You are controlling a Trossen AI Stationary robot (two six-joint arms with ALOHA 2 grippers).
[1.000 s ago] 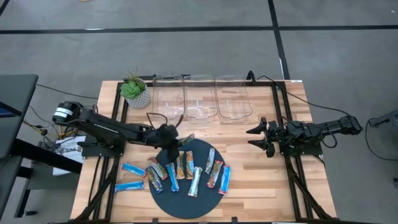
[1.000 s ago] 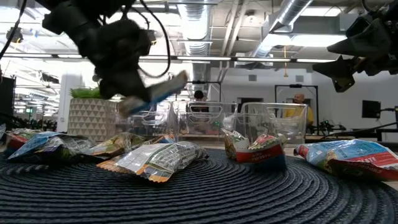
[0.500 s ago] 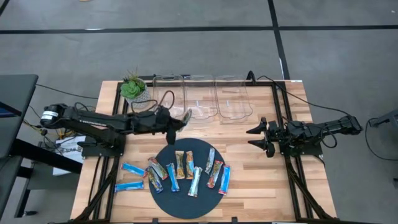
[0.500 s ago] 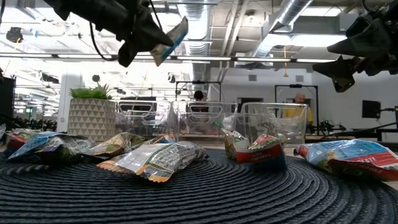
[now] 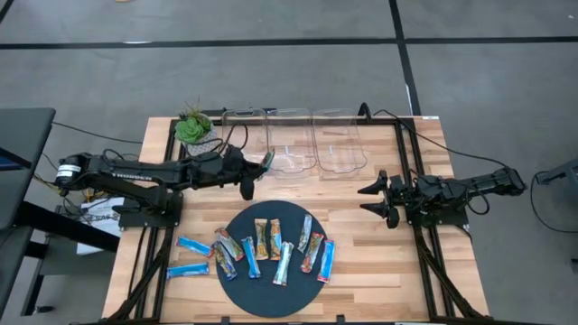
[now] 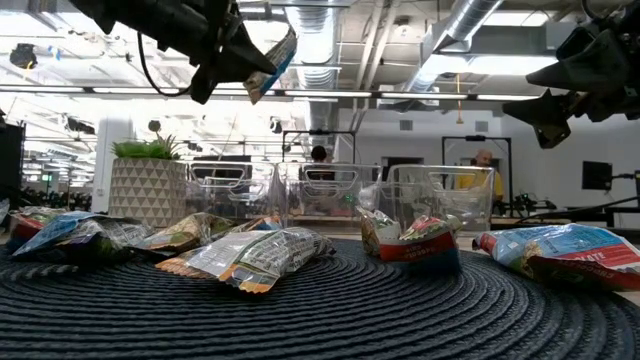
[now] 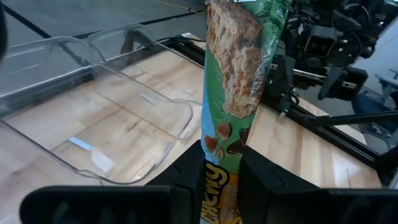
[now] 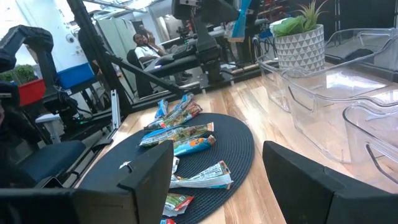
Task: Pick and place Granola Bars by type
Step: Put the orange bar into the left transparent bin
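Wooden table (image 5: 379,244) under me, three clear bins (image 5: 292,140) along the far edge, round dark mat (image 5: 271,293) with the other granola bars (image 5: 284,262); my left gripper (image 5: 253,171) clamps a green-wrapped granola bar (image 7: 239,74) above the bins; my right gripper (image 5: 372,199) hangs open at the table's right

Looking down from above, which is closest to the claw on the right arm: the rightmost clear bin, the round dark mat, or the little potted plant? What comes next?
From the right gripper, which waits open at the table's right side:
1. Rightmost clear bin, just up and left of it at the back edge.
2. Round dark mat, toward the table's front middle.
3. Potted plant, far back-left corner.
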